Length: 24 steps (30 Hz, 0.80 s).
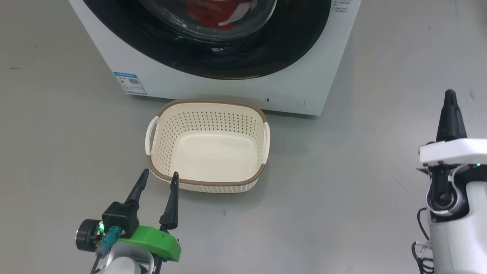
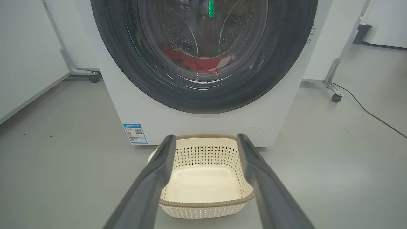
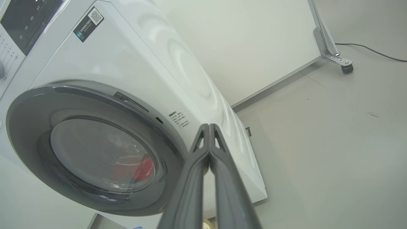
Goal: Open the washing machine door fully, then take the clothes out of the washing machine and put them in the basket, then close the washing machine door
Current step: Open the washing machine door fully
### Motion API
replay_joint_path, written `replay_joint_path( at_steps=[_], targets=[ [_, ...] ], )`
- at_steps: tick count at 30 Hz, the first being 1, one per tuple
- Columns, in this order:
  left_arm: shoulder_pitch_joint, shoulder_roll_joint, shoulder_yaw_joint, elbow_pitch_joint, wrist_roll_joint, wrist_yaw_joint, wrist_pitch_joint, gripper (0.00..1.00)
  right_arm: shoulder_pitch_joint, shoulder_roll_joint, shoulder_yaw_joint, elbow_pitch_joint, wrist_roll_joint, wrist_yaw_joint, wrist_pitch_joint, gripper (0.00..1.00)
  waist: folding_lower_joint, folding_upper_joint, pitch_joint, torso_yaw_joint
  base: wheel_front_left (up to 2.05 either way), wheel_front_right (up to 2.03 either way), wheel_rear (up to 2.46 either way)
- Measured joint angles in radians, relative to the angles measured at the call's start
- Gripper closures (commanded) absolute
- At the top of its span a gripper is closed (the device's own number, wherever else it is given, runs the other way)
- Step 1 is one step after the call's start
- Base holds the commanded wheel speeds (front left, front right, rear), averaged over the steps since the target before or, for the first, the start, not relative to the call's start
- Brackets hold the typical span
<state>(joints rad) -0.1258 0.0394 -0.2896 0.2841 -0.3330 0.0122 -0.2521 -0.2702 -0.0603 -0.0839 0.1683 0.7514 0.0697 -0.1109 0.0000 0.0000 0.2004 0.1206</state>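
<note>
The washing machine door is seen shut, with the red clothes behind its glass in the washing machine. The empty basket is set just before it, seemingly to receive the load. The left gripper is held spread by the basket's near rim, while the right gripper, fingers pressed together, is poised to the washer's right, likely for the door.

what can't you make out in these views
- clothes: left wrist view, red patches behind reflections in the washing machine door glass; how many there are and their lettering cannot be told.
- Door's upper part: head view, cut off by the top edge.
- blue label: head view, print too small to read.
- control panel: right wrist view, cut off at the top left corner, markings blurred.
</note>
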Motion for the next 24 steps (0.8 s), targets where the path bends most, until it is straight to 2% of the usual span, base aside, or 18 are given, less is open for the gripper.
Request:
replay_joint_path(
  at_steps=[11, 17, 24],
  targets=[
    [-0.057, -0.001, -0.031, -0.016, -0.021, -0.018, 0.0, 0.0, -0.212, -0.008, -0.059, 0.003, 0.128, -0.011, 0.102, 1.0, 0.0, 0.0, 0.092, 0.072, 0.0, 0.0, 0.0],
    [-0.076, -0.002, -0.036, -0.022, -0.036, -0.018, 0.0, 0.0, -0.314, -0.056, -0.067, 0.021, 0.128, -0.039, 0.148, 1.0, 0.0, 0.0, 0.14, 0.11, 0.0, 0.0, 0.0],
    [-0.096, -0.002, -0.036, -0.034, -0.063, -0.018, 0.0, 0.0, -0.443, -0.079, -0.057, 0.042, 0.138, -0.056, 0.206, 1.0, 0.0, 0.0, 0.194, 0.144, 0.0, 0.0, 0.0]
  ],
)
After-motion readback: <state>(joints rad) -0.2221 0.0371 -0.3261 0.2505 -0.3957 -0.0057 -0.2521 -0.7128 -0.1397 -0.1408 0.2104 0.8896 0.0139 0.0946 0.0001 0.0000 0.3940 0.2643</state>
